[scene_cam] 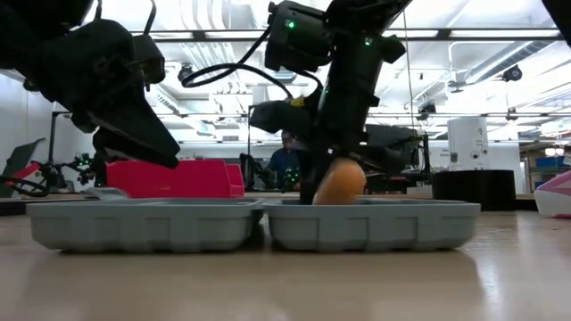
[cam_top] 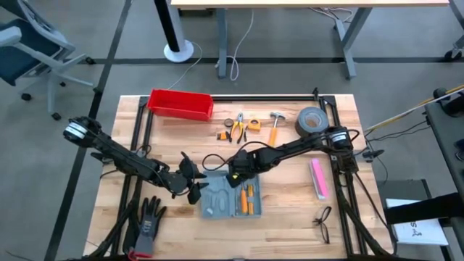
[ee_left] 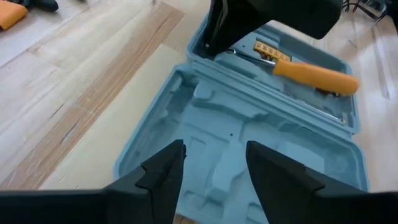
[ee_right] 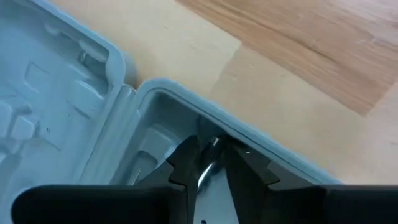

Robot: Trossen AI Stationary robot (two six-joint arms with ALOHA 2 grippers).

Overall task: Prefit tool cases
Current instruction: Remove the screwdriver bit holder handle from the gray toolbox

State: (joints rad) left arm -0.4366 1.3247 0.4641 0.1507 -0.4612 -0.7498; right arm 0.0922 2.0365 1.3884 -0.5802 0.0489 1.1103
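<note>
The grey-blue tool case (cam_top: 230,197) lies open and flat on the wooden table, both halves up. My left gripper (ee_left: 214,162) hangs open just above the empty half (ee_left: 236,143) and touches nothing. My right gripper (ee_right: 208,165) reaches down into the far corner of the other half (ee_right: 161,106), closing on the metal shaft of an orange-handled screwdriver (ee_left: 311,76). In the low view the orange handle (scene_cam: 339,183) shows above the case's rim, below the right gripper (scene_cam: 317,192). Orange-yellow bit holders (cam_top: 250,199) lie in that half. My right gripper is closing on the screwdriver's bare metal shaft (ee_right: 210,155) between its two fingertips, near the end away from the handle. The fingers come steeply from above, into the corner of the case half. The orange handle (ee_left: 311,76) lies over that half's moulded tray.
A red bin (cam_top: 180,103) stands at the far left of the table. Pliers (cam_top: 238,125), a hammer (cam_top: 275,125) and a roll of grey tape (cam_top: 313,119) lie along the far side. A pink tool (cam_top: 318,177), glasses (cam_top: 322,223) and black gloves (cam_top: 148,217) lie nearer.
</note>
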